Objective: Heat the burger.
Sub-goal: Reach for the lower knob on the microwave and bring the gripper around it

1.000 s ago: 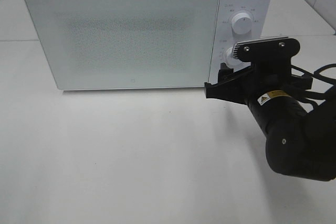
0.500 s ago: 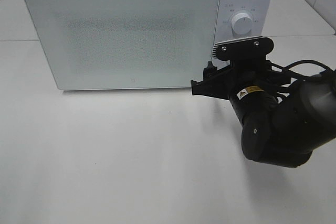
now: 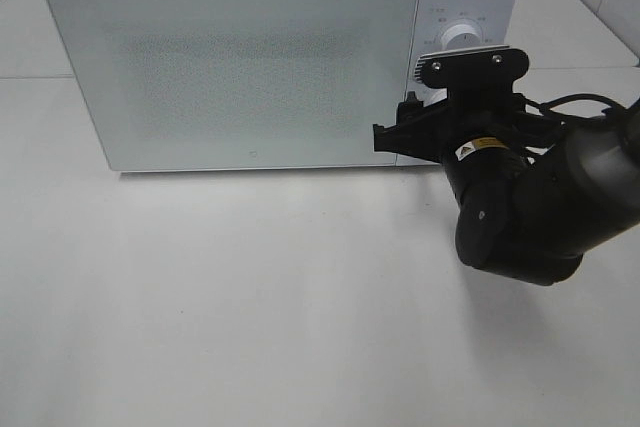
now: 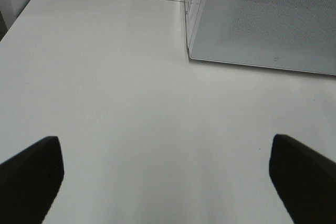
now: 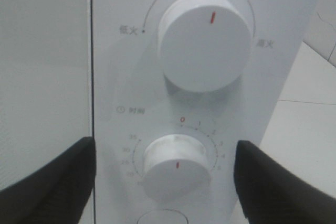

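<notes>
The burger is not in view. The white microwave (image 3: 240,67) stands at the back of the table with its frosted door shut. My right gripper (image 3: 402,137) is open right in front of the control panel. In the right wrist view its two dark fingers (image 5: 52,182) stand wide on either side of the lower timer knob (image 5: 176,169), apart from it, with the gripper (image 5: 165,184) centred on the knob. The upper power knob (image 5: 205,40) sits above, also seen in the high view (image 3: 462,35). My left gripper (image 4: 168,182) is open and empty over bare table, off the high view.
The white table (image 3: 250,297) spreads in front of the microwave. The microwave's left front corner (image 4: 190,51) shows in the left wrist view. The right arm's dark body (image 3: 530,207) hangs over the table's right side, its cable (image 3: 580,102) trailing right.
My right arm has swung left and then up and in toward the control panel. Its wrist mount now covers the lower knob in the high view. The microwave has not moved.
</notes>
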You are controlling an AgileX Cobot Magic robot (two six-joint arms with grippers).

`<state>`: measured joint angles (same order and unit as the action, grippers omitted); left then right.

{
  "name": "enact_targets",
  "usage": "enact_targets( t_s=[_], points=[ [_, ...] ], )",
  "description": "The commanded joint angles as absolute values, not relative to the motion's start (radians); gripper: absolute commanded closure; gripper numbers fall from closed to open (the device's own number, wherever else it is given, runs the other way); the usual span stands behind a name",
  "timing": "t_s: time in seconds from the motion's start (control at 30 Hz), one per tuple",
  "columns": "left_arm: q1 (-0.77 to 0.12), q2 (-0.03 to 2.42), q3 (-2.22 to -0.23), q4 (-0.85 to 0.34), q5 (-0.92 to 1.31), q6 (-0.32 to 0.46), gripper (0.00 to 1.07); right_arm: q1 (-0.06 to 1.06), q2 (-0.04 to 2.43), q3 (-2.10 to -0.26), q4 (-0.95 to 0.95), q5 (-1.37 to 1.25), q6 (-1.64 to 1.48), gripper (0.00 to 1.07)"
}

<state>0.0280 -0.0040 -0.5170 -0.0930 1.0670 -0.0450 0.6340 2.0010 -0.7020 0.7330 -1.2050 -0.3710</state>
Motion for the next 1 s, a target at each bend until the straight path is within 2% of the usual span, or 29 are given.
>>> enact_targets(
  t_s=[0.03, 1.0],
  points=[
    [0.029, -0.011, -0.517, -0.1, 1.065, -0.05, 0.06, 0.623, 2.019, -0.725, 0.721, -1.346, -0.385, 0.36],
    [0.029, -0.011, -0.517, -0.1, 1.065, -0.05, 0.06, 0.605, 2.075, -0.776, 0.711, -1.339, -0.385, 0.37]
  ],
)
